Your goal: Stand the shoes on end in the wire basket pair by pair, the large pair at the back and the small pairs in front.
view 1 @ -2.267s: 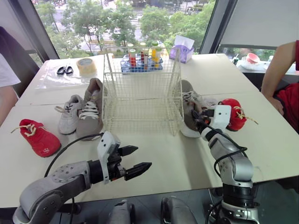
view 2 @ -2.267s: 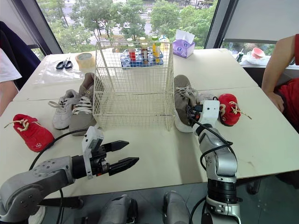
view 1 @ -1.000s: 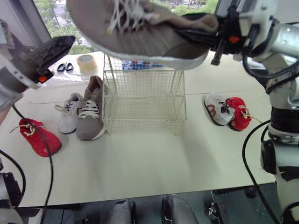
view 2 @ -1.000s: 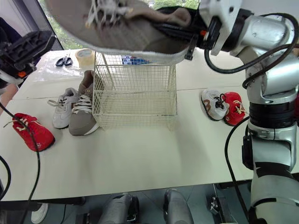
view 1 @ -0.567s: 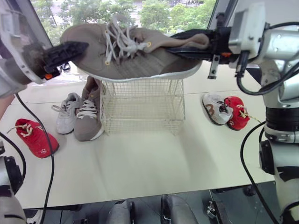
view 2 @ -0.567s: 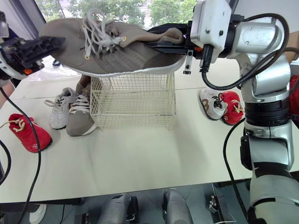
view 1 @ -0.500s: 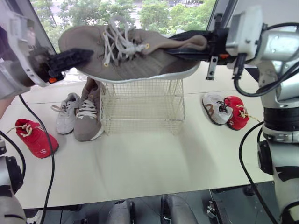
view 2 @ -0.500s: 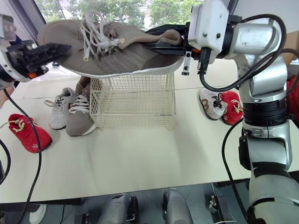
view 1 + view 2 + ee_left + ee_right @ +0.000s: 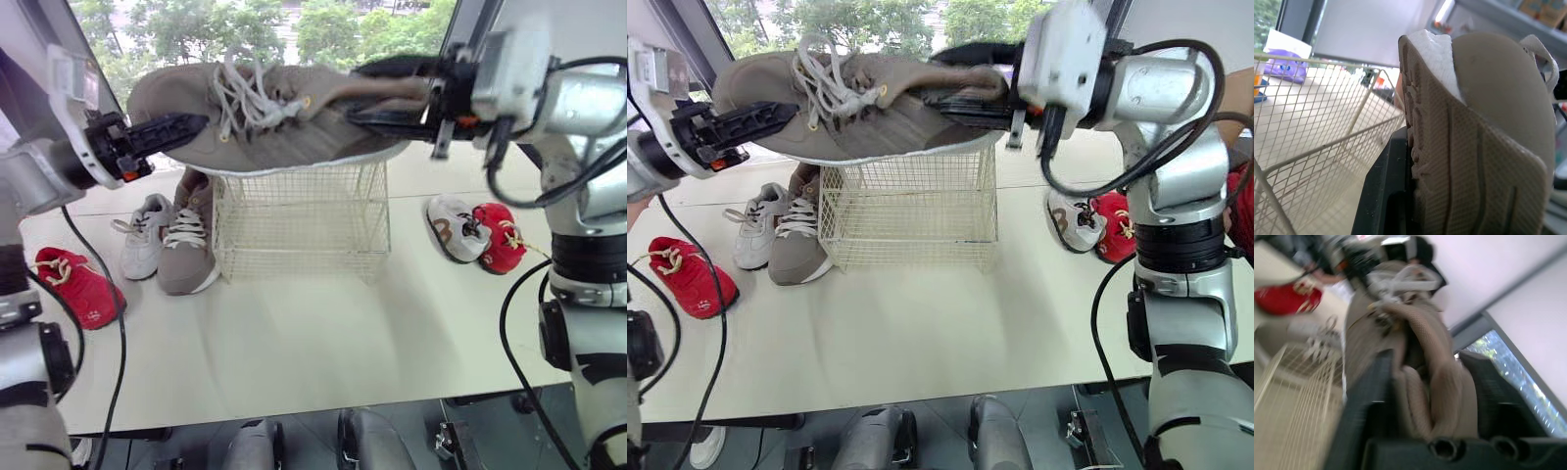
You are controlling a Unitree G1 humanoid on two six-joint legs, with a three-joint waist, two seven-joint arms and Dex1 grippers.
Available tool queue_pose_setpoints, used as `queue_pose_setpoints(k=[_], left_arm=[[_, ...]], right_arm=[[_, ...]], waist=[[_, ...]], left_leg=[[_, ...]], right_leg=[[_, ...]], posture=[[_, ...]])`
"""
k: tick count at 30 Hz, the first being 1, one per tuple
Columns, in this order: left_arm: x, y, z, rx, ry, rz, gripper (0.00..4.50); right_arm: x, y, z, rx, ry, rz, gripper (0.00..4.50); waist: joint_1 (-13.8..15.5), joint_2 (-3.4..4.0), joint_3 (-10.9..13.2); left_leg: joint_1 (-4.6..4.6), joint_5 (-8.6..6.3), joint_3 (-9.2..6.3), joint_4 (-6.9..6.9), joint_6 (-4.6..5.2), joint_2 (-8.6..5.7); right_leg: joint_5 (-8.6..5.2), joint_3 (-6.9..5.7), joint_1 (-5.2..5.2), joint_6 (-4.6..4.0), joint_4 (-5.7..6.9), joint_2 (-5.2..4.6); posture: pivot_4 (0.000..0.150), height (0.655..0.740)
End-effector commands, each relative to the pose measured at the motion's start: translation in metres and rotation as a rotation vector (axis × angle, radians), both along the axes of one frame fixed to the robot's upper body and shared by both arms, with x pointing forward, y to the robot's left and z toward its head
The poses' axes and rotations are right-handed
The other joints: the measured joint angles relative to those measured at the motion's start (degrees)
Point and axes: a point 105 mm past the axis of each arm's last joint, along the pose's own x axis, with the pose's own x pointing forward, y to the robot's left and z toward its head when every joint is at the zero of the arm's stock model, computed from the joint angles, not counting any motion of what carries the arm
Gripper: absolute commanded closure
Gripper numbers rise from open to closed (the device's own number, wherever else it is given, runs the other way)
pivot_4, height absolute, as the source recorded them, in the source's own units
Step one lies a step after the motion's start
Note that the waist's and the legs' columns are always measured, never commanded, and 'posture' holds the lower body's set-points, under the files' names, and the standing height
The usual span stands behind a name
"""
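A large grey-brown shoe [image 9: 284, 117] hangs level in the air just above the white wire basket [image 9: 299, 220]. My left gripper [image 9: 171, 127] is shut on its toe; in the left wrist view the sole [image 9: 1459, 161] presses against a black finger [image 9: 1383, 196]. My right gripper [image 9: 387, 93] is at the heel, open, with its fingers standing above and below the heel collar [image 9: 1425, 396]. The matching grey shoe [image 9: 188, 235] lies left of the basket beside a small white shoe [image 9: 142, 235] and a small red shoe [image 9: 78, 287]. Another small white shoe [image 9: 453, 227] and red shoe [image 9: 500, 238] lie to the right.
The basket stands mid-table with its open top facing up and nothing inside. A purple tissue box [image 9: 1288, 68] sits behind it at the back of the table. Bare tabletop [image 9: 313, 333] stretches from the basket to the front edge.
The shoe has come up from the table to just over the basket. My left gripper moved in and closed on the toe. My right gripper's fingers have stayed at the heel.
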Motion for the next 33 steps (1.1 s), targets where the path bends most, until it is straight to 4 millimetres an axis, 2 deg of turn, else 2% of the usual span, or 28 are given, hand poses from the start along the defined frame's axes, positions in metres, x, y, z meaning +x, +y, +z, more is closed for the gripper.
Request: queue_pose_setpoints(k=[1, 3, 5, 7, 9, 11, 14, 18, 24, 33], left_arm=[[-0.021, 0.012, 0.030, -0.145, -0.135, 0.034, 3.96], [-0.024, 0.014, 0.029, -0.205, -0.141, 0.071, 3.96], [-0.025, 0.013, 0.030, -0.288, -0.166, 0.107, 3.96], [-0.026, 0.008, 0.033, -0.402, -0.190, 0.134, 3.96], [-0.026, -0.006, 0.036, -0.491, -0.204, 0.141, 3.96], [-0.024, -0.022, 0.036, -0.505, -0.206, 0.143, 3.96], [-0.027, -0.040, 0.037, -0.535, -0.199, 0.089, 3.96], [-0.024, -0.052, 0.027, -0.523, -0.155, 0.052, 3.96], [-0.029, -0.058, 0.023, -0.522, -0.144, 0.021, 3.96], [-0.022, -0.057, 0.004, -0.470, -0.102, 0.062, 3.96]], right_arm=[[-0.003, -0.032, 0.027, 0.271, 0.054, -0.056, 0.08], [-0.001, -0.046, 0.032, 0.417, 0.127, -0.081, 0.03], [0.009, -0.065, 0.027, 0.619, 0.291, -0.098, 0.03], [0.015, -0.068, 0.004, 0.779, 0.511, -0.023, 0.03], [0.016, -0.054, -0.019, 0.895, 0.691, 0.092, 0.03], [0.015, -0.037, -0.031, 0.946, 0.785, 0.159, 0.03], [0.011, -0.008, -0.034, 0.935, 0.817, 0.208, 0.03], [0.009, 0.010, -0.021, 0.961, 0.807, 0.290, 0.03], [0.008, 0.023, -0.012, 0.957, 0.787, 0.338, 0.03], [-0.005, 0.031, 0.006, 0.932, 0.762, 0.448, 0.03]], waist=[[0.01, 0.00, 0.00], [0.02, 0.00, 0.00], [0.07, -0.02, -0.01], [0.20, -0.10, -0.07], [0.25, -0.18, -0.11], [0.17, -0.14, -0.09], [0.03, -0.01, -0.02], [-0.02, -0.01, -0.02], [0.03, -0.02, -0.03], [0.03, -0.02, -0.03]], left_leg=[[0.00, 0.00, -0.01, 0.00, 0.00, 0.00], [0.00, 0.00, -0.01, 0.00, 0.00, -0.01], [0.03, 0.00, -0.03, -0.01, -0.01, -0.01], [0.04, 0.04, -0.08, 0.02, -0.07, -0.01], [0.15, 0.05, -0.26, 0.03, -0.09, -0.01], [0.16, 0.03, -0.29, 0.05, -0.06, -0.03], [0.12, 0.02, -0.26, 0.04, -0.01, -0.06], [0.11, 0.01, -0.27, 0.03, 0.01, -0.04], [0.10, -0.10, -0.28, 0.03, 0.21, -0.04], [0.10, -0.11, -0.29, 0.03, 0.22, -0.03]], right_leg=[[0.00, 0.00, 0.00, 0.00, 0.00, -0.02], [0.00, -0.01, 0.01, 0.00, 0.01, -0.05], [0.02, -0.01, 0.04, 0.00, 0.01, -0.09], [0.04, 0.00, 0.11, -0.03, 0.03, -0.13], [0.05, -0.10, 0.36, -0.04, 0.00, -0.23], [0.08, -0.15, 0.41, -0.09, -0.01, -0.27], [0.09, -0.13, 0.31, -0.09, 0.05, -0.13], [0.08, -0.13, 0.27, -0.09, 0.04, 0.02], [0.08, -0.14, 0.28, -0.08, 0.02, 0.03], [0.08, -0.14, 0.28, -0.08, 0.01, 0.05]], posture=[[0.150, 0.7400], [0.150, 0.7400], [0.150, 0.7400], [0.150, 0.7400], [0.150, 0.7400], [0.150, 0.7400], [0.150, 0.7400], [0.150, 0.7400], [0.150, 0.7400], [0.150, 0.7400]])
